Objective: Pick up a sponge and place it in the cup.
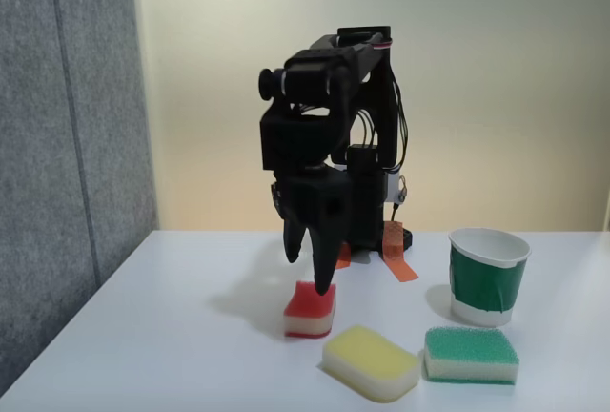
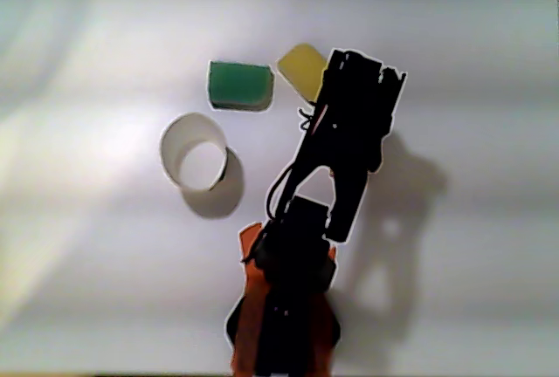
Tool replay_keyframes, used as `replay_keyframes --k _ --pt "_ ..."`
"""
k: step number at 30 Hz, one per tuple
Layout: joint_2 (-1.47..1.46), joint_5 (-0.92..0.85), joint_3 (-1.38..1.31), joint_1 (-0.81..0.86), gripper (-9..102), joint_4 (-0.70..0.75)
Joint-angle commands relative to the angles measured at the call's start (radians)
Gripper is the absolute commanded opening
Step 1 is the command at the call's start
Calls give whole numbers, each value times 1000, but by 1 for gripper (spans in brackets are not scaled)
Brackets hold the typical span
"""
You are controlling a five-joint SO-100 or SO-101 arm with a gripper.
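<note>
sponge: its rear top edge is covered by the claw tips in the fixed view
claw contact: cannot tell whether the fingers pinch it or hover just above
yellow sponge: partly under the arm in the other view

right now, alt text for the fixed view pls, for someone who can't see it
A black robot arm reaches down with its gripper just above or touching a small red-topped sponge on a white table. In front lie a yellow sponge and a green-topped sponge, with a green paper cup standing behind the green one.
</note>
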Motion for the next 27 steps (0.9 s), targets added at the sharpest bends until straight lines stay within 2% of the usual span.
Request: replay_keyframes --k 1,4,15,21,27 --pt "72 -32 40 9 38 -44" --pt "92 -43 83 -8 43 -78" --pt "239 -49 374 -64 46 -276" --pt "219 -61 376 -69 46 -272" --pt "71 -87 183 -61 46 -206"
